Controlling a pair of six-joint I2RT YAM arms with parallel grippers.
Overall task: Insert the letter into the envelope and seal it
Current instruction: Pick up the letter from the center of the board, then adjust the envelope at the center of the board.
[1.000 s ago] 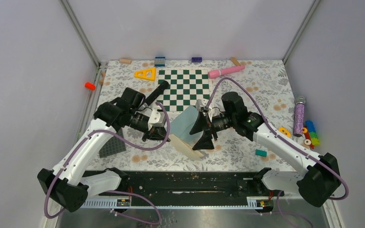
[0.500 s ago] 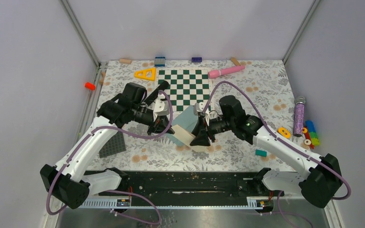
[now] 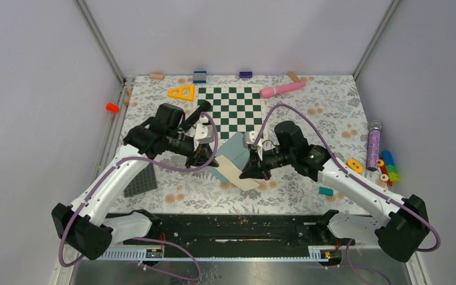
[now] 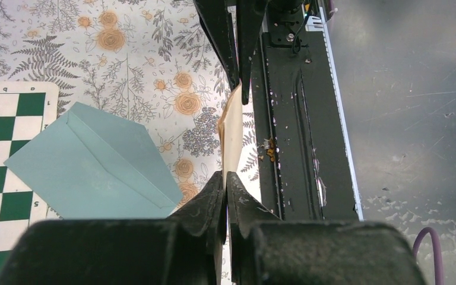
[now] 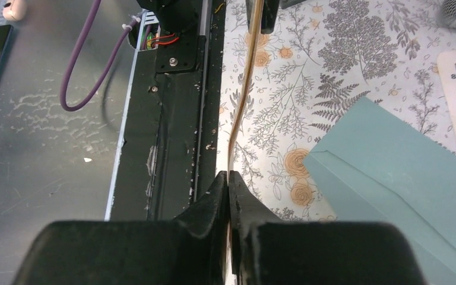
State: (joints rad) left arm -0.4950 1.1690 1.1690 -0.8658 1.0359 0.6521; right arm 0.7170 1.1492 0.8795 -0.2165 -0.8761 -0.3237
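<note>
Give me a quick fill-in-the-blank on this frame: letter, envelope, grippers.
1. The letter is not yet ____ the envelope.
2. The left gripper and right gripper both pinch the ____.
3. The envelope lies flat, one corner on the ____.

Missing words: inside; letter; chessboard.

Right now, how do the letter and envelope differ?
Colour: the letter is tan, the envelope teal. Pose: the letter is held on edge between the left gripper and right gripper; the envelope lies flat, ungripped. Both are paper.
</note>
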